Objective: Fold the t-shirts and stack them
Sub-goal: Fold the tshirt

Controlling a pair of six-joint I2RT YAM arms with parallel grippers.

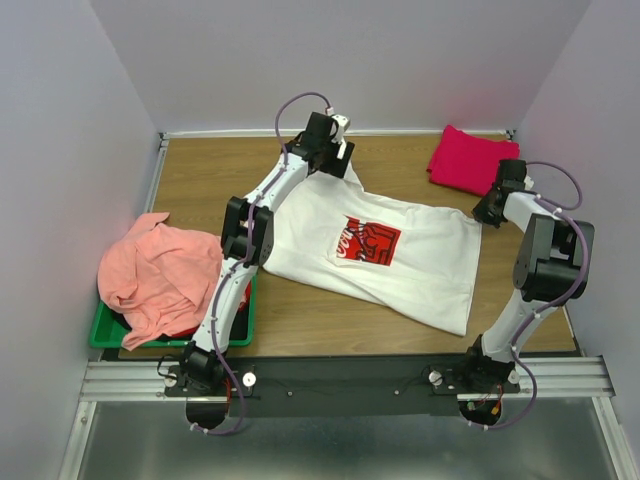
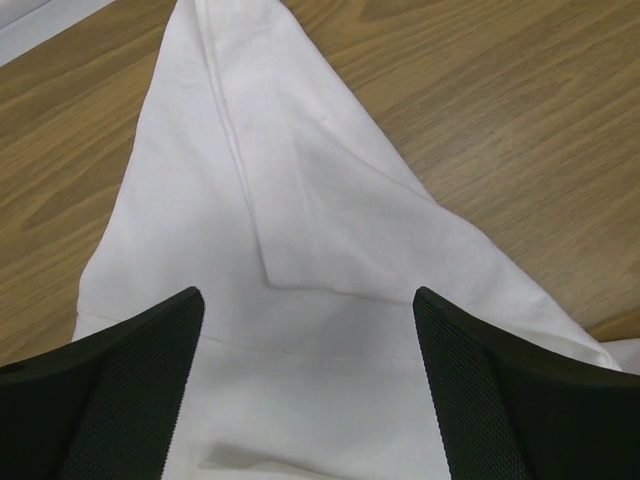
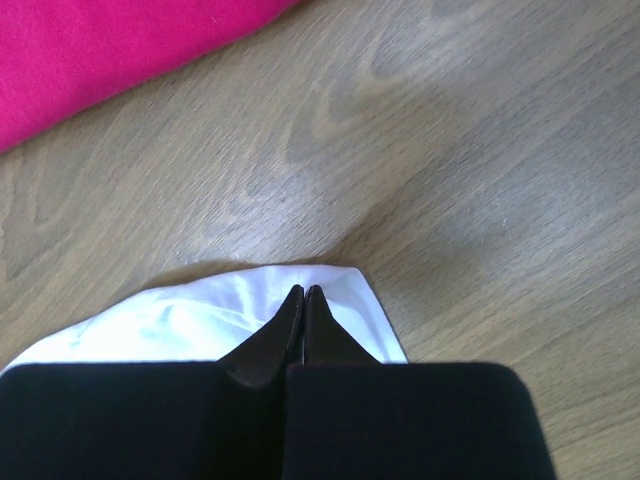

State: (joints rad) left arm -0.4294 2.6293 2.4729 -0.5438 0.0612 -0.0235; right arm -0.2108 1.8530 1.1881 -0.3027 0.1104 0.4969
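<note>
1. Find white tee spread print-up across mid table, lying skewed, far-left end bunched narrow.
2. R gripper: clenched on far-right corner of white tee, cloth pinched right at the tips.
3. L gripper: released, jaws wide apart above the narrow far-left end w/ its hem seam. Can't tell if touching cloth.
4. Step in hand, prob.: take a 2nd grip at that end, so as to pull tee flat before folding.
5. To do well: lower L straight down astride the strip, catch all layers incl. seam, close firm. Hold R pinch tight. Then move both together, low & even, to avoid sag or slip.
6. Mind magenta tee, folded at far right, near R gripper but apart from white cloth. Avoid sweeping into it.
7. Note salmon-pink tee heaped over green bin at left, just beside L arm. No block to the grip, though prob. a snag risk on a wide swing.
</note>
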